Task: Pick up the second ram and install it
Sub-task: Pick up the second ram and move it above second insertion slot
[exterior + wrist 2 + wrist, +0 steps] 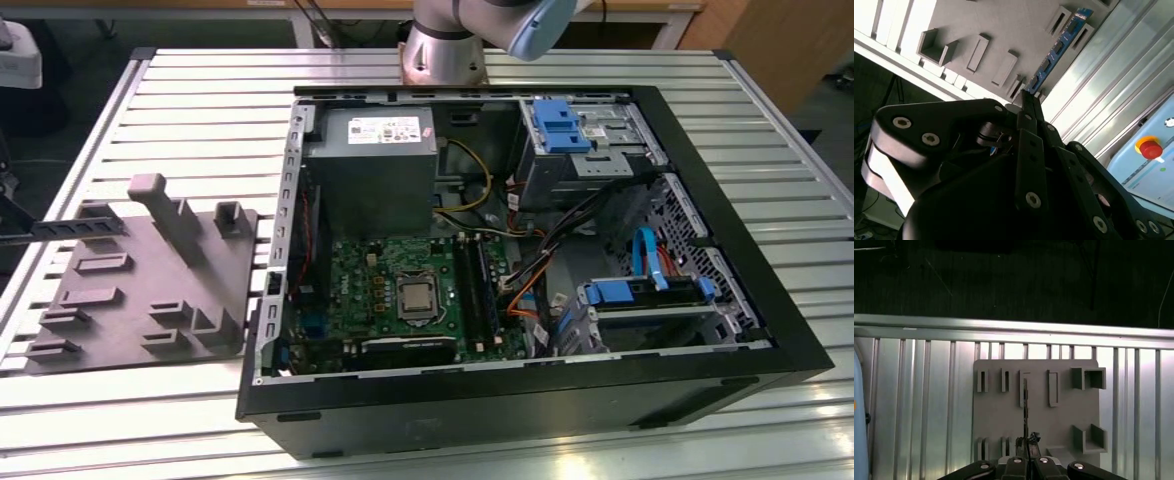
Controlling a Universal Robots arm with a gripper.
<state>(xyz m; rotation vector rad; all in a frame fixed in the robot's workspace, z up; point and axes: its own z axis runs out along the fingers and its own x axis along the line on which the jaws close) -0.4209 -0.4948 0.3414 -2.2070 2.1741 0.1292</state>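
Clamped narrow on one end of the second ram (1056,47), the claw (1026,95) is holding the single blue stick out over the grey tray (1004,25) in the second wrist view. The stick's long axis is running straight on from the fingertips. One red button (1151,148) is sitting off beside the slatted table (1114,85).

In the first wrist view the stick (1025,405) is showing edge-on as one thin line above the tray (999,425), between its narrow slots. Two boxy pockets are standing to one side, and the table's rail (1014,327) is crossing beyond.

In the exterior view the stick (80,225) is lying level over the tray's (134,290) left edge, pointing right toward the one open computer case (534,400), well apart.
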